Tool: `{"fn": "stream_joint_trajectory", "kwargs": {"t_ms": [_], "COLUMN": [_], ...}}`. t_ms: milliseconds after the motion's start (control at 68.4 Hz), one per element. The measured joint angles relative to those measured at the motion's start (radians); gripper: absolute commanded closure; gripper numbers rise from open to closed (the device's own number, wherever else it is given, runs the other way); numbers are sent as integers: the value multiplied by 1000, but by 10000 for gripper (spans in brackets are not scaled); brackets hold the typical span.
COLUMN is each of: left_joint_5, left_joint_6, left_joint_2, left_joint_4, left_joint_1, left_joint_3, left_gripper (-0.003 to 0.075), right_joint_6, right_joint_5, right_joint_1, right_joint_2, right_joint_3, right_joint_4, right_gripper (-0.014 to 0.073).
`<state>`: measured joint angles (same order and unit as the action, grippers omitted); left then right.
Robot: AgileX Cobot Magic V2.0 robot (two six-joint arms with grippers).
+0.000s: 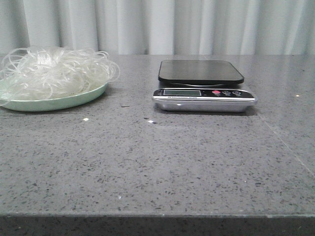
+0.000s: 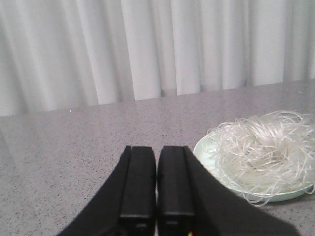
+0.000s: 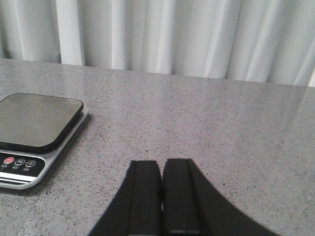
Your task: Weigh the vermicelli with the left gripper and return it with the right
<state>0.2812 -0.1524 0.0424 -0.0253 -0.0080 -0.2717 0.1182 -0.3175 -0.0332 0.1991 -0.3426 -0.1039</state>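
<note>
The vermicelli [image 1: 56,71] is a fluffy mound of whitish translucent strands on a pale green plate [image 1: 59,102] at the far left of the table. It also shows in the left wrist view [image 2: 263,152] with the plate rim [image 2: 204,150] beside it. A kitchen scale [image 1: 202,84] with a black platform [image 3: 34,118] stands mid-table with nothing on it. My left gripper [image 2: 157,150] is shut and empty, short of the plate. My right gripper [image 3: 161,164] is shut and empty, to the right of the scale. Neither gripper shows in the front view.
Grey speckled stone tabletop [image 1: 162,162] with a front edge near the camera. White curtain [image 1: 172,24] behind the table. Small white crumbs [image 1: 85,119] lie in front of the plate.
</note>
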Motion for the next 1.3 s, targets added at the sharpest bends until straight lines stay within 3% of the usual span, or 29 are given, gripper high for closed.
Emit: {"fn": "stream_joint_trajectory", "kwargs": {"t_ms": [263, 1301], "left_joint_5": [-222, -225], "left_joint_6": [0, 0], "left_joint_2": [-47, -47], "left_joint_4": [0, 0], "left_joint_1": [0, 0], "left_joint_3": [272, 274], "left_gripper": [586, 586], "right_joint_6": [0, 0], "right_joint_5": [0, 2], "right_joint_1": [0, 0], "right_joint_2": [0, 0], "right_joint_3": [0, 0], "right_joint_4": [0, 0], "right_gripper": [443, 443]}}
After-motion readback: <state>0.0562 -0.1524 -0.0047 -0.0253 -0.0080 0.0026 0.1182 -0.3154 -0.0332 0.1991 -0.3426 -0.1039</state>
